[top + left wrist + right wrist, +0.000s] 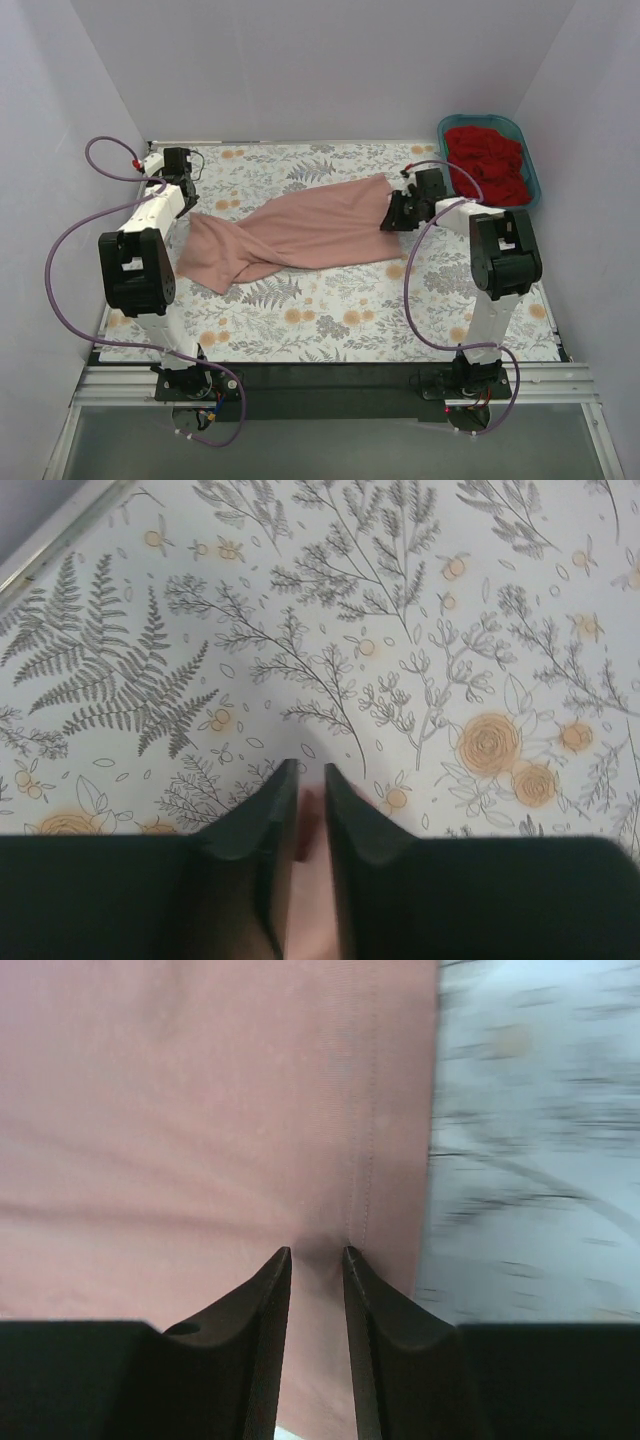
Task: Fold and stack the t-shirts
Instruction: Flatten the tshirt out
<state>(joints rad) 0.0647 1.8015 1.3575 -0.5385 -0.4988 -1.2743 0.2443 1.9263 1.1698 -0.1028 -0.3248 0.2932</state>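
Observation:
A dusty salmon-pink t-shirt (pixel 300 235) lies stretched across the floral cloth, bunched and partly twisted at its left end. My left gripper (pixel 187 205) is at that left end. In the left wrist view its jaws (pixel 311 767) stand a narrow gap apart with pink cloth (pixel 308 880) in the gap. My right gripper (pixel 392 218) is at the shirt's right end. There its jaws (pixel 317 1251) stand apart over the flat shirt (pixel 200 1110), beside a stitched hem. A bright red t-shirt (pixel 487 160) lies crumpled in the teal tub.
The teal oval tub (pixel 481 119) stands at the back right corner. The grey-and-orange floral cloth (pixel 330 310) covers the table. White walls close in the left, back and right sides. A metal rail runs along the near edge.

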